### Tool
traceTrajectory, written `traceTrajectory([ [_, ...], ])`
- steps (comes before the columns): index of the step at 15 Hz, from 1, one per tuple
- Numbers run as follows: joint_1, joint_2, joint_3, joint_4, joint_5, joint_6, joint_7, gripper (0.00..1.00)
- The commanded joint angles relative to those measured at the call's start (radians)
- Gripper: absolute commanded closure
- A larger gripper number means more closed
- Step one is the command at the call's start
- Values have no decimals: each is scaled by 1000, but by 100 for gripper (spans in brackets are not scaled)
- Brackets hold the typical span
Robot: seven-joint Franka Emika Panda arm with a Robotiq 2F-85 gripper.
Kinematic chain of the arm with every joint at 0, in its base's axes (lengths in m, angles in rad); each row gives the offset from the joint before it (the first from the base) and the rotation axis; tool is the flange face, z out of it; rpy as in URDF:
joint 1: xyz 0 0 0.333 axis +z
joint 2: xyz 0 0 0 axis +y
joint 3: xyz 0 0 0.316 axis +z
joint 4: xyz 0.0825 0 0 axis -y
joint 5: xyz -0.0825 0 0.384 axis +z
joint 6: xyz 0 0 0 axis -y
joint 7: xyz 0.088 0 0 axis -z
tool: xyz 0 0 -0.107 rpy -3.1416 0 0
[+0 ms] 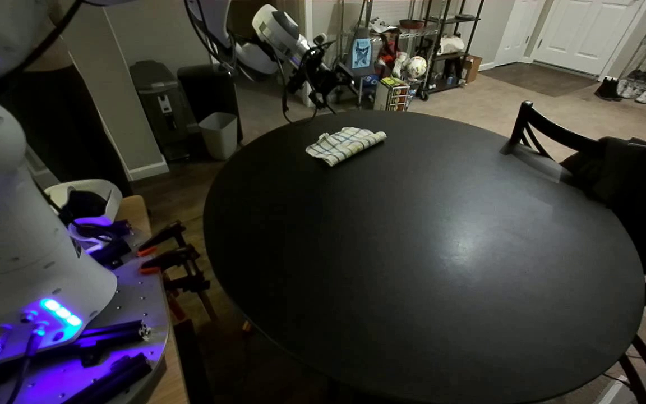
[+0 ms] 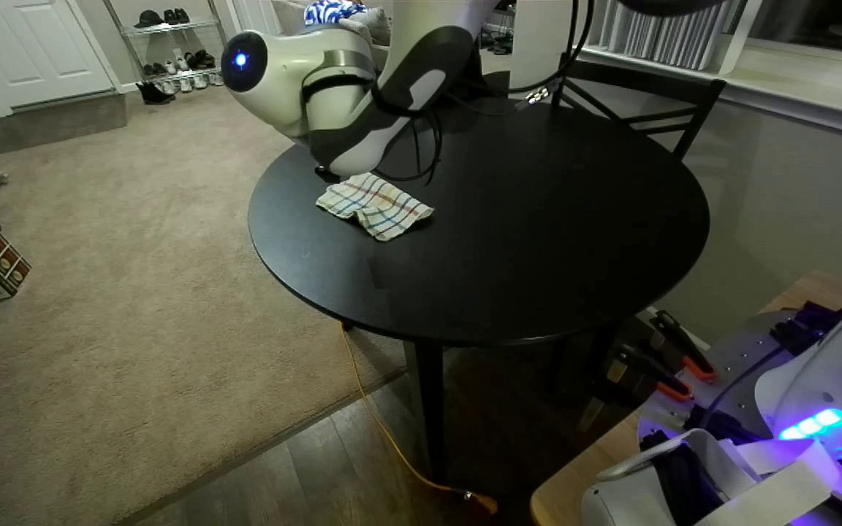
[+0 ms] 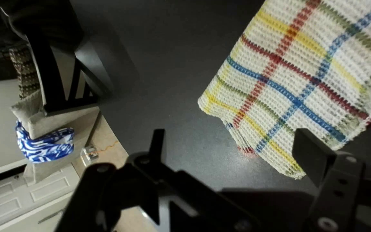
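Observation:
A checked cloth, white with red, blue, yellow and green stripes, lies loosely folded on the round black table; it shows in both exterior views (image 1: 345, 145) (image 2: 376, 206) and fills the upper right of the wrist view (image 3: 288, 80). My gripper (image 3: 230, 138) stands open, its black fingers wide apart with nothing between the pads. The right finger (image 3: 314, 158) overlaps the cloth's near corner in that picture, but no contact is visible. In an exterior view the gripper (image 1: 334, 90) hangs above the table's far edge, behind the cloth. Elsewhere the arm (image 2: 355, 102) hides it.
The black table (image 1: 413, 252) has chairs at its edge, a dark one (image 1: 558, 132) with a garment over it and another (image 2: 640, 109) by the window. Clamps (image 1: 171, 258) jut from the robot's stand. A grey bin (image 1: 219, 134) and a carton (image 1: 393, 95) stand on the floor beyond.

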Motion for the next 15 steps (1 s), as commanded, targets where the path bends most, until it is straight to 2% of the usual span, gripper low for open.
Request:
traceTrajectory([
  [1,-28,-12,52,-1,-40,-29,17,0],
  [2,-26,-11,53,3,-40,-29,17,0],
  [3,8,-5,1,-3,0,-7,5,0],
  [5,4,1,1,-1,0,-6,5,0],
  [6,-30,1,52,9,-39,-28,17,0],
  [7,4,3,1,-1,0,-6,5,0],
  [15,4,3,1,1,0,-6,5,0],
])
